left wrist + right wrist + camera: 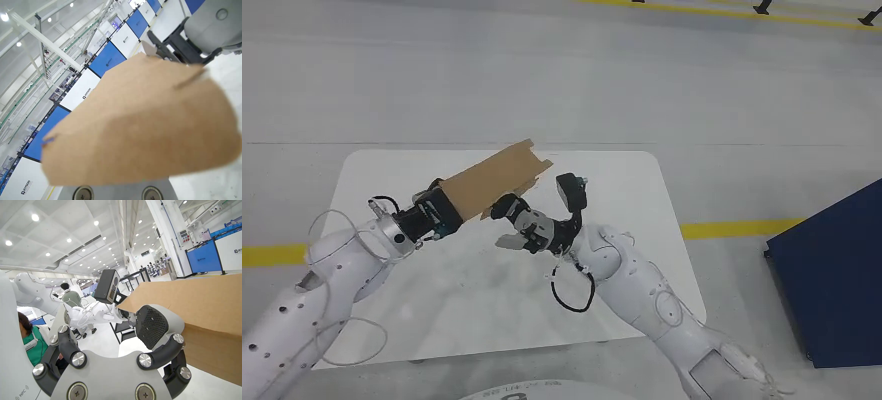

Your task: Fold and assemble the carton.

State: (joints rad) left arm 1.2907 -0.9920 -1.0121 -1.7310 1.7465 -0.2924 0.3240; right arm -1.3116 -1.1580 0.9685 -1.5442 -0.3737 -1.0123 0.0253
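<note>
A flat brown carton (497, 178) hangs tilted above the white table (632, 270), its notched end toward the far side. My left gripper (442, 213) is shut on the carton's near end. In the left wrist view the carton (143, 121) covers that gripper's fingers. My right gripper (513, 224) stands open just beside the carton's long edge near its middle. In the right wrist view one black ribbed pad (151, 326) of the right gripper (105, 332) lies against the carton (200, 302), and the other finger stands well apart. The right gripper's fingers (160, 50) show beside the carton's near long edge.
The table's front edge lies close to the arms, with bare surface on both sides. A dark blue container (832, 275) stands on the floor to the right of the table. A yellow floor line (737, 229) runs behind the table.
</note>
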